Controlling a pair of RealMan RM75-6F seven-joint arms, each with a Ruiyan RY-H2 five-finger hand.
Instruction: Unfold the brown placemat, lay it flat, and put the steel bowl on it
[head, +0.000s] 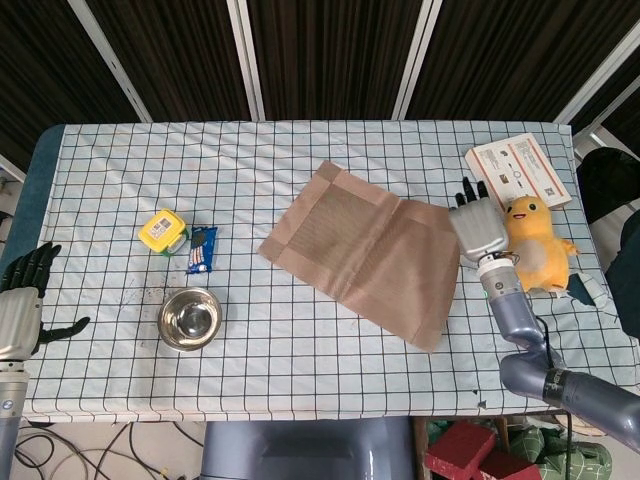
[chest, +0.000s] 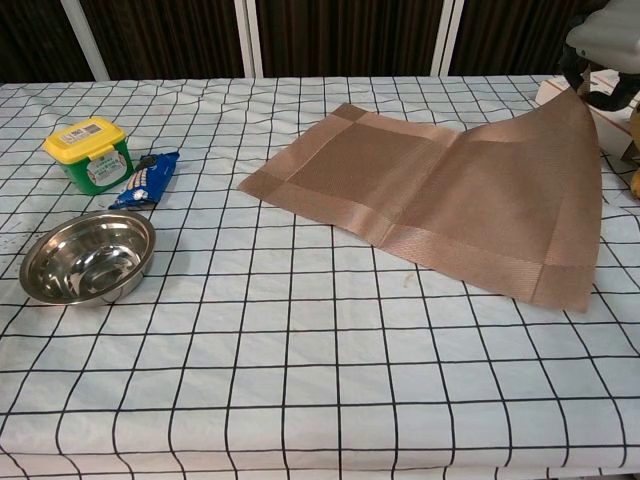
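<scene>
The brown placemat (head: 365, 250) (chest: 440, 195) lies unfolded across the middle of the checked tablecloth, turned at a slant. Its right corner is lifted off the cloth, pinched by my right hand (head: 477, 228) (chest: 600, 55), so that side hangs in the air while the left part rests flat. The steel bowl (head: 189, 318) (chest: 88, 256) stands upright and empty at the front left, well apart from the mat. My left hand (head: 22, 300) hovers at the table's left edge with fingers spread, holding nothing.
A yellow-lidded green tub (head: 164, 231) (chest: 89, 153) and a blue snack packet (head: 201, 249) (chest: 146, 180) lie behind the bowl. A yellow plush toy (head: 535, 248) and a white card box (head: 518, 174) sit at the right, close to my right hand.
</scene>
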